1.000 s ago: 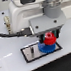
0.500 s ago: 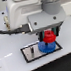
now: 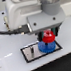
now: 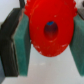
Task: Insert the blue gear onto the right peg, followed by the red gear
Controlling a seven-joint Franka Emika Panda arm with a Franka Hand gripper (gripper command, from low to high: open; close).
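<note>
In the exterior view the blue gear point(image 3: 45, 46) lies on the black-rimmed grey plate point(image 3: 32, 52), seated around the right peg, which is hidden. The red gear point(image 3: 48, 37) is just above the blue gear, between the fingers of my gripper point(image 3: 47, 35). In the wrist view the red gear point(image 4: 49, 31) fills the centre, with something blue showing through its centre hole. The teal finger pads point(image 4: 23, 42) press against its sides. The gripper is shut on the red gear. The other peg is in view on the left of the plate.
The plate sits on a white table point(image 3: 13, 69). A black cable point(image 3: 10, 32) runs along the exterior view's left in front of the arm's white body point(image 3: 25, 12).
The gripper with the red gear has sunk slightly toward the blue gear. The blue gear and plate have not moved.
</note>
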